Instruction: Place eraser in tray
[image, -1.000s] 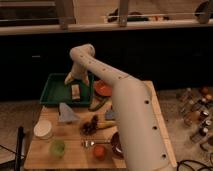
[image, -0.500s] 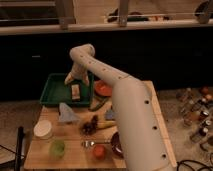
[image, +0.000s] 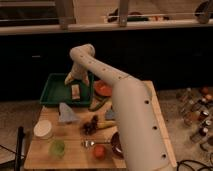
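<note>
Progress: eraser (image: 75, 92) lay on the floor of the tray (image: 54, 95), toward its right side in the upper-left part of the frame; by my reading the placing itself looked done.
Remaining: probably only lifting the arm clear of the tray.
End effector: end effector (image: 76, 76) hung over the tray's upper right part, just above the eraser; its two pale fingers looked spread apart, pinching nothing.
Eraser count: one pale tan block.
Tray count: one dark green rectangular tray, at the desk's (image: 75, 155) upper-left corner.
Bowls: one orange bowl (image: 102, 89) right of the tray; one white bowl (image: 43, 128) and one dark bowl (image: 116, 144) lower down.
Cups: one green cup (image: 57, 147) at lower left.
Fruit: one red fruit (image: 99, 150) near the bottom, one banana-like yellow item (image: 105, 124) at centre.
</note>
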